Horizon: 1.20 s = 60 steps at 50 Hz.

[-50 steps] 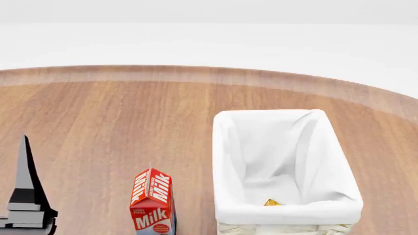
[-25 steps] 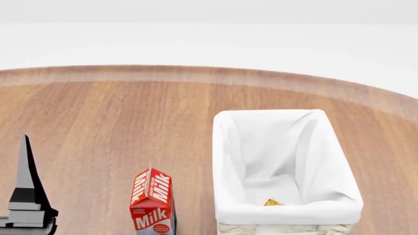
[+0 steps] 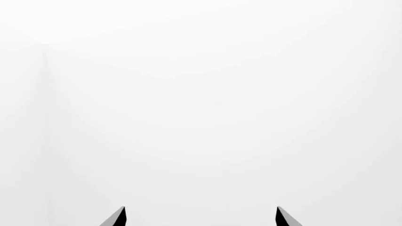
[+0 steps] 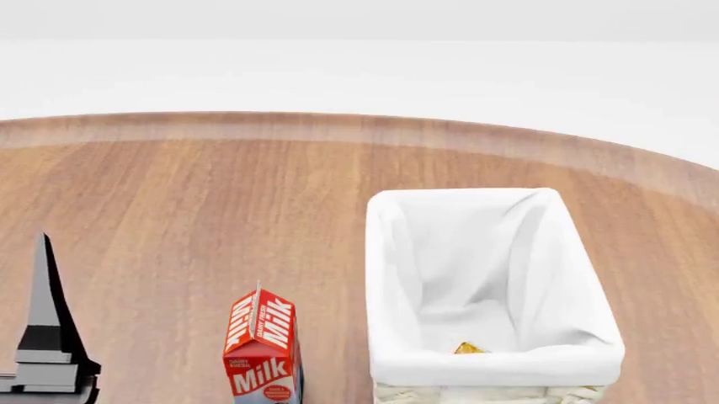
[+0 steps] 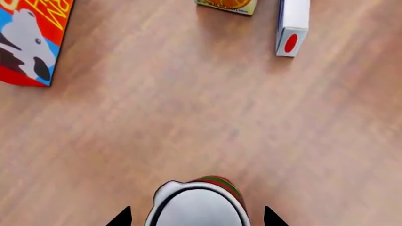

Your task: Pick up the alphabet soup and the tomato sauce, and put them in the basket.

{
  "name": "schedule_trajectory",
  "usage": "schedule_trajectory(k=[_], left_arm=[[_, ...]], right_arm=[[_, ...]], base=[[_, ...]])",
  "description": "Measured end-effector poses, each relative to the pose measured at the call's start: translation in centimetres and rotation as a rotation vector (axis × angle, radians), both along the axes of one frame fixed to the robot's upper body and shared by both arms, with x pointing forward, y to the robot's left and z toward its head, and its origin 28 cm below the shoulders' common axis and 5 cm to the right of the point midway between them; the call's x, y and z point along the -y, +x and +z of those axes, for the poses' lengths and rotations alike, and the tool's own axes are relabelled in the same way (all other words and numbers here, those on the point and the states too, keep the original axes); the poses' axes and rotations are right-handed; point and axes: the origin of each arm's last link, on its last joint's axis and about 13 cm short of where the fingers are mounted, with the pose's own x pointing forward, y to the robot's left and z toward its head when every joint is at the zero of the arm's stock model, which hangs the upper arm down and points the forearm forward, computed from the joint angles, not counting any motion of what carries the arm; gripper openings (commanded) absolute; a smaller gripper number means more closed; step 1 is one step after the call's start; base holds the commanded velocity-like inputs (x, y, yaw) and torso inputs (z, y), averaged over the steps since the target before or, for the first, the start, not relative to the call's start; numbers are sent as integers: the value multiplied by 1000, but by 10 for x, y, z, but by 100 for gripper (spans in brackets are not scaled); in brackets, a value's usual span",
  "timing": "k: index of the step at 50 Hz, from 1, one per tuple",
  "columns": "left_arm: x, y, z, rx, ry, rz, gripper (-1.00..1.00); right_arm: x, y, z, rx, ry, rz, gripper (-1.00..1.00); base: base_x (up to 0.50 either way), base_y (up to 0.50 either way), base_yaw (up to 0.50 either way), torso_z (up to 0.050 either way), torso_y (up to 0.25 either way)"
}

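The tomato sauce [image 5: 197,207], a can with a silvery top and a red and green label, sits between the jaws of my right gripper [image 5: 197,217], held above the wooden table [image 5: 188,117]. The right gripper is out of the head view. The basket [image 4: 388,252], cream wicker with a white liner, stands at the right of the head view. A small yellow-orange bit [image 4: 469,348] shows at its bottom; I cannot tell what it is. The alphabet soup is not clearly in view. My left gripper [image 3: 201,216] is open and empty, facing a white wall; one of its fingers [image 4: 45,295] points up at the lower left.
A red milk carton [image 4: 262,345] stands just left of the basket. Below the right gripper lie a colourful cartoon box [image 5: 31,37], an orange-labelled carton [image 5: 227,4] and a white box with a red dot [image 5: 292,23]. The table's curved far edge [image 4: 359,126] runs behind the basket.
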Motion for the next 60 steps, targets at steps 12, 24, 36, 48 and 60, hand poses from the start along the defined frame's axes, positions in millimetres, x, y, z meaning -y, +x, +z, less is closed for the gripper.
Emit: schedule_trajectory(k=[12,24,36,48,60], left_arm=[[0,0,-1,-1,0,0,100],[0,0,0,1,0,-1,100],[0,0,0,1,0,0,100],[0,0,1,1,0,-2,100],[0,0,2,1,0,-2,100]], right_arm=[[0,0,-5,-11,2,-3,100],[-1,-2,-9,-21,3,-1,100],[-2,-4,-9,-14,9,-7,-100],[3,4,11,71,22,-27,-100],[11,20,48,222,79,-85,-100]], base=[[0,0,0,0,0],[0,0,0,0,0],[0,0,0,0,0],[0,0,0,0,0],[0,0,0,1,0]])
